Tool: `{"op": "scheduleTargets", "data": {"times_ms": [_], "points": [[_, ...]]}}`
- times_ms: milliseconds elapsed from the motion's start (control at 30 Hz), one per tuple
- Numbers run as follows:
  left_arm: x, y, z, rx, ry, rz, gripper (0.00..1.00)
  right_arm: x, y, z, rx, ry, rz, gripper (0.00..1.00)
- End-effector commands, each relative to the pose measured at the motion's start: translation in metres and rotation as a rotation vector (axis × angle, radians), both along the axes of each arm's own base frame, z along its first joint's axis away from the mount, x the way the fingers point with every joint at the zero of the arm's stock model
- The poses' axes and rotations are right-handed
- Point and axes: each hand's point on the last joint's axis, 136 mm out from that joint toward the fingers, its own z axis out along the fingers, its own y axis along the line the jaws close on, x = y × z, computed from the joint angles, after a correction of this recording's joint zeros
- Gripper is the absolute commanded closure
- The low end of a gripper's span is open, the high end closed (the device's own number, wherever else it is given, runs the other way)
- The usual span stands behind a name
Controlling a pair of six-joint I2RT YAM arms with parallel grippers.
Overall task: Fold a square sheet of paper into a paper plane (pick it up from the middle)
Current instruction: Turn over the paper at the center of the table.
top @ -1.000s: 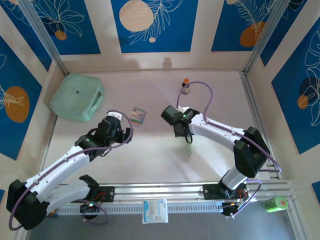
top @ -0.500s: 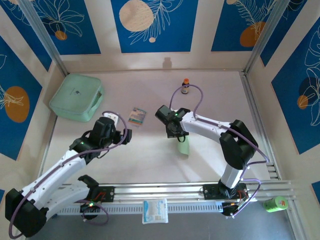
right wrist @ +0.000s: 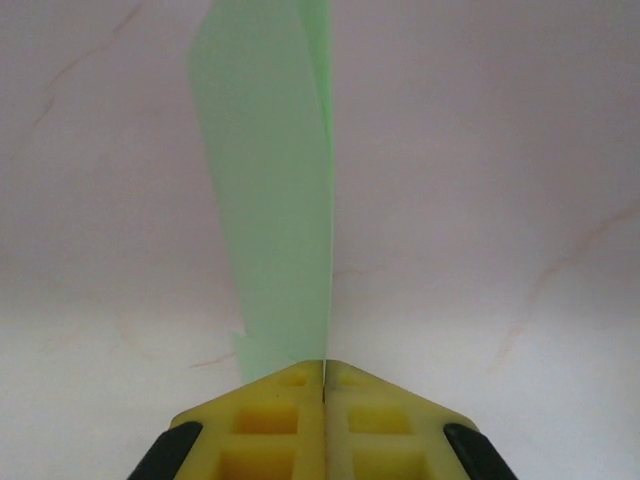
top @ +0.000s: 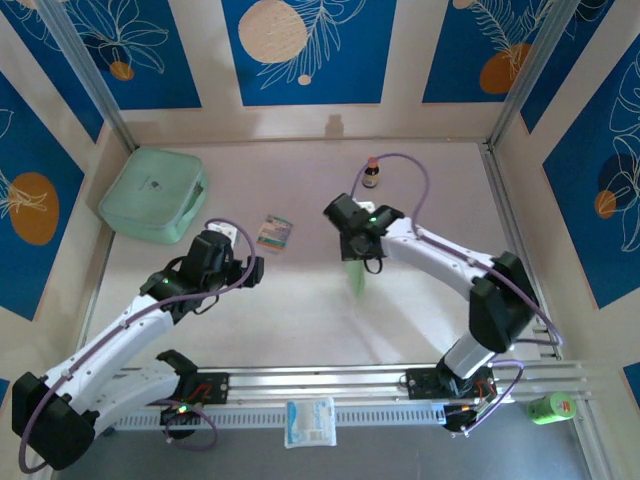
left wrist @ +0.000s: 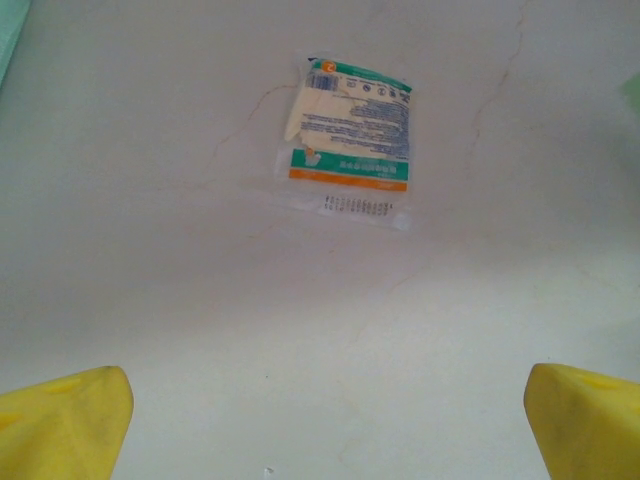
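Observation:
My right gripper (top: 353, 252) is shut on the upper end of the sheet of paper (top: 355, 276), pale lime-green and folded into a slim long strip. It hangs from the jaws just above the table's middle. In the right wrist view the folded paper (right wrist: 272, 200) runs straight away from the closed yellow fingertips (right wrist: 285, 385) of the right gripper (right wrist: 325, 366), with a crease along its right edge. My left gripper (top: 246, 260) is open with nothing in it, left of the paper. Its yellow fingertips (left wrist: 62, 420) stand wide apart over bare table, the left gripper (left wrist: 325, 425) empty.
A small multicoloured striped packet (top: 275, 232) (left wrist: 350, 140) lies just ahead of the left gripper. A mint-green plastic box (top: 153, 193) sits at the back left, a small bottle (top: 371, 172) at the back. A white packet (top: 309, 421) and a green can (top: 550, 406) sit near the front rail.
The right gripper swung left and nearer with the paper, then back up and right; the paper has turned and hangs more edge-on. The left gripper drew back slightly and stayed open.

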Motion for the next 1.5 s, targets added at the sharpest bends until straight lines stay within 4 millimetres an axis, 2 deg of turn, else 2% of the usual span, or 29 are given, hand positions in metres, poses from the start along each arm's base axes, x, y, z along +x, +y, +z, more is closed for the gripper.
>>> {"op": "scheduleTargets", "data": {"times_ms": [0,133,200,267,367,467,633,733,833,967,1033,1067,1167,1233,1300,1367,1467], "points": [[0.002,-0.007,0.009,-0.020,-0.005,-0.030,0.00,-0.015,-0.045,0.005,-0.103,0.022,-0.011,0.94],[0.003,-0.009,0.007,-0.023,-0.002,-0.040,0.00,-0.017,-0.078,0.011,-0.183,-0.004,-0.078,0.94],[0.004,-0.008,0.007,-0.018,-0.002,-0.030,0.00,-0.015,-0.081,0.011,-0.226,-0.004,-0.095,0.94],[0.004,-0.002,0.007,-0.006,-0.003,-0.001,0.00,-0.011,-0.074,0.004,-0.261,0.008,-0.092,0.94],[0.004,0.009,0.009,0.012,-0.011,0.055,0.00,-0.006,-0.053,-0.012,-0.321,0.042,-0.086,0.95],[0.001,0.015,0.011,0.008,-0.016,0.085,0.00,0.001,-0.016,-0.028,-0.329,0.055,-0.032,0.94],[-0.003,0.029,0.019,0.026,-0.037,0.143,0.00,0.005,0.038,-0.043,-0.307,0.074,0.057,0.92],[-0.005,0.032,0.024,0.018,-0.054,0.155,0.00,0.006,0.063,-0.048,-0.255,0.090,0.101,0.89],[-0.007,0.029,0.025,-0.003,-0.054,0.138,0.00,0.004,0.084,-0.053,-0.147,0.124,0.130,0.86],[-0.006,0.014,0.020,-0.033,-0.019,0.077,0.00,0.000,0.105,-0.050,0.042,0.160,0.167,0.79],[-0.005,0.003,0.015,-0.055,0.008,0.037,0.00,-0.003,0.111,-0.043,0.158,0.169,0.185,0.66],[-0.005,-0.002,0.012,-0.066,0.022,0.020,0.00,-0.005,0.112,-0.040,0.211,0.171,0.190,0.61],[-0.005,-0.018,0.005,-0.111,0.066,-0.026,0.00,-0.008,0.106,-0.027,0.381,0.172,0.179,0.59],[-0.004,-0.031,0.001,-0.155,0.095,-0.067,0.00,-0.010,0.094,-0.027,0.503,0.195,0.145,0.59],[-0.004,-0.046,-0.002,-0.202,0.125,-0.113,0.00,-0.010,0.080,-0.031,0.618,0.216,0.110,0.62],[-0.004,-0.060,-0.005,-0.254,0.156,-0.153,0.01,-0.010,0.062,-0.039,0.695,0.230,0.057,0.70],[-0.005,-0.085,-0.013,-0.348,0.232,-0.216,0.07,-0.011,0.047,-0.050,0.825,0.259,0.028,0.79]]}}
